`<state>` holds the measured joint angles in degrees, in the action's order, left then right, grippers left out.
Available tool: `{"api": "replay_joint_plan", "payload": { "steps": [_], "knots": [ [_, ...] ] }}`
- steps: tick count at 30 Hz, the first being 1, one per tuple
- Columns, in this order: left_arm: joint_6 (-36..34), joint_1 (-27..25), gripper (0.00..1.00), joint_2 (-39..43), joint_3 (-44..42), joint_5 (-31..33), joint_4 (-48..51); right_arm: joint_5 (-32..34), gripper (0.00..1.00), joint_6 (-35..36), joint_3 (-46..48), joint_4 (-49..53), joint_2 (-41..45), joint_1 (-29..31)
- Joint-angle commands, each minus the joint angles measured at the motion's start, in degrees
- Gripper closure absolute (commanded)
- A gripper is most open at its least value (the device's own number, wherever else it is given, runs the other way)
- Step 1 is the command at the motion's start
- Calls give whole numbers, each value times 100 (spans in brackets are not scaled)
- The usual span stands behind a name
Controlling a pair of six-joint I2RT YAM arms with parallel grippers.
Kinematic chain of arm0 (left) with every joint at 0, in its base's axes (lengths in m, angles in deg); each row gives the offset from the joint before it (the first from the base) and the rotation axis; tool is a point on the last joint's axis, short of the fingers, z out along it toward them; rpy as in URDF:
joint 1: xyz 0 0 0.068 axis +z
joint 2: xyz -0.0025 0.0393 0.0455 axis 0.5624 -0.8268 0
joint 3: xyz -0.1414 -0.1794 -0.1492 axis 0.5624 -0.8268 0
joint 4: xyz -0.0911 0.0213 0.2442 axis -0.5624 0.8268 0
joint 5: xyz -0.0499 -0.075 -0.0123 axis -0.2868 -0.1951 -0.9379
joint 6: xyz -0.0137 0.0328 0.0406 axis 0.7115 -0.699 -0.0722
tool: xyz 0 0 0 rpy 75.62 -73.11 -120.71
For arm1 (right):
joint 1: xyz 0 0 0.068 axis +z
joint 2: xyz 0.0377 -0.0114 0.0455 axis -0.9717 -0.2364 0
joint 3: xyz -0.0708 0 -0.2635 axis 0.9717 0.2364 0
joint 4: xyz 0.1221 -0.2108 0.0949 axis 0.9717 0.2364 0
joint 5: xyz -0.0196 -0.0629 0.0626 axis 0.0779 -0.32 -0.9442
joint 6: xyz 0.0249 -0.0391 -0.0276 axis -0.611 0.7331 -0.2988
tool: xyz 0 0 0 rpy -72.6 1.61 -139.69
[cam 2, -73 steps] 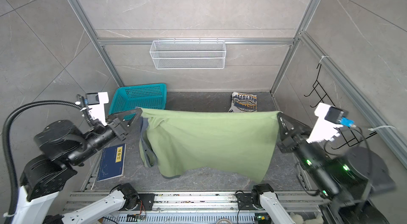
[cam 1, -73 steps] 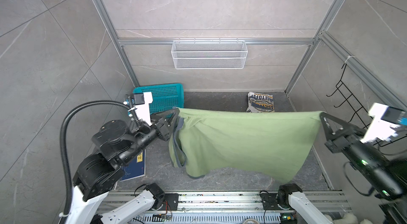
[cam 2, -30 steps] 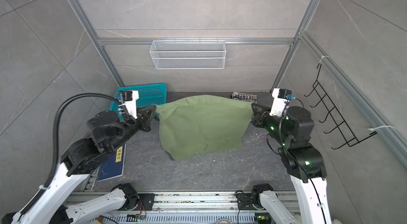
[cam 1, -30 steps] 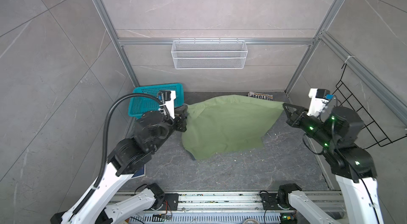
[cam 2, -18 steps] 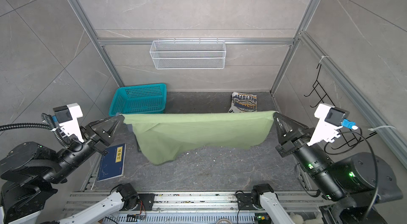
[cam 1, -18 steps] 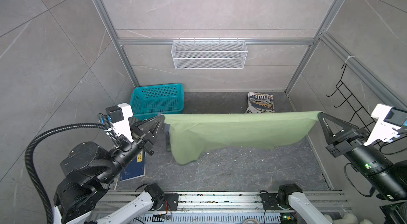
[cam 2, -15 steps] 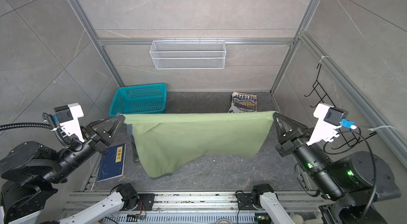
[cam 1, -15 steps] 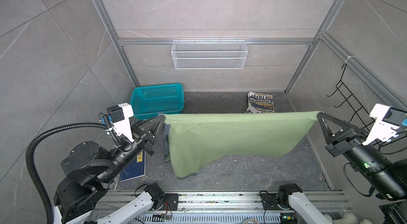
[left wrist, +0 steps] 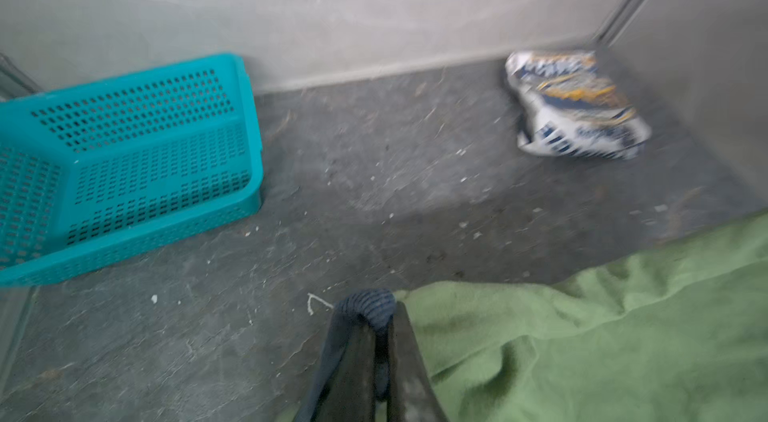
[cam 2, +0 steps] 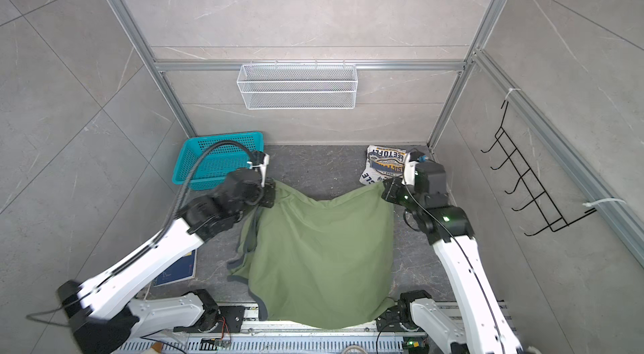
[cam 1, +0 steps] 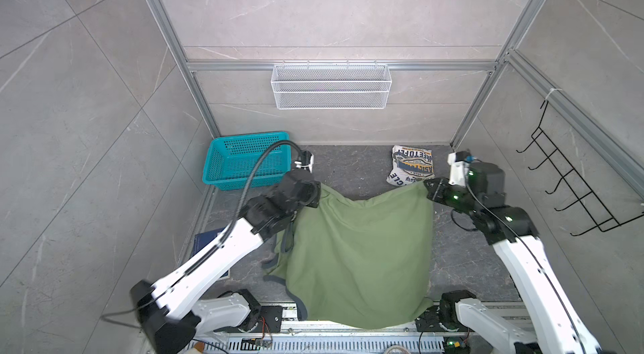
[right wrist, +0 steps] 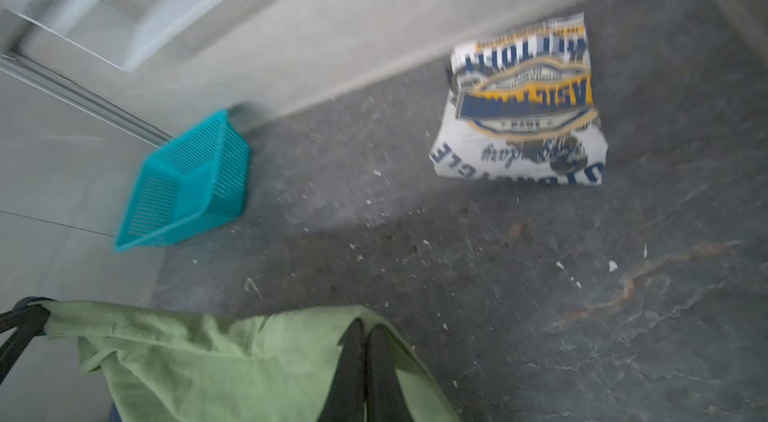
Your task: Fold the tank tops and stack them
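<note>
Olive-green top w/ grey trim spread mid-floor, far corners raised — white top folded, badge up, back-right corner.

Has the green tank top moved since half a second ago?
Yes. The green tank top has dropped from mid-air to lie spread on the table, its right-hand corner now drawn in beside the white tank top.

Left claw, right claw pinch green top corners.
</note>
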<state>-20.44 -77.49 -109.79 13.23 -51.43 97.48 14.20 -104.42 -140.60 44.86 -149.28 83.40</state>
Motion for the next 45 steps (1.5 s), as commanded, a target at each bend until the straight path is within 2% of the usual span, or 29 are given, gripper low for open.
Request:
{"api": "replay_joint_plan", "payload": {
  "steps": [1,5,9,18,19,21,22,25,28,31,33,36,45],
  "knots": [
    [-176,340,100,-710,-21,551,-776,220,100,-75,315,-1180,-786,5],
    [-203,661,100,-1998,430,520,-972,383,100,-122,213,-1772,-2007,5],
    [-257,869,100,-2878,918,400,-1044,780,100,-80,-100,-1841,-2877,5],
    [-283,1190,100,-3973,1852,221,-839,1283,100,-89,-613,-1744,-3751,0],
    [-283,1226,98,-4087,2008,266,-725,1362,100,-63,-707,-1699,-3823,-3],
    [-272,1267,80,-4274,2320,380,-377,1498,100,-36,-925,-1510,-3929,2],
    [-259,1259,70,-4324,2467,425,-188,1574,87,-7,-1041,-1361,-3956,9],
    [-175,1264,53,-4166,2642,358,266,1764,54,17,-1074,-1118,-3735,19],
    [256,1236,46,-3636,2614,188,820,1900,43,112,-902,-931,-3289,202],
    [470,1012,45,-2990,2116,-497,672,1305,44,200,-670,-881,-3054,491],
    [515,766,45,-2849,1899,-778,647,1042,45,125,-459,-877,-3012,676],
    [923,680,46,-2766,1500,-1246,639,666,45,-171,-10,-1011,-2959,758],
    [1389,635,46,-2482,175,-1471,218,299,45,-638,812,-1312,-3202,751]
  ]
}}
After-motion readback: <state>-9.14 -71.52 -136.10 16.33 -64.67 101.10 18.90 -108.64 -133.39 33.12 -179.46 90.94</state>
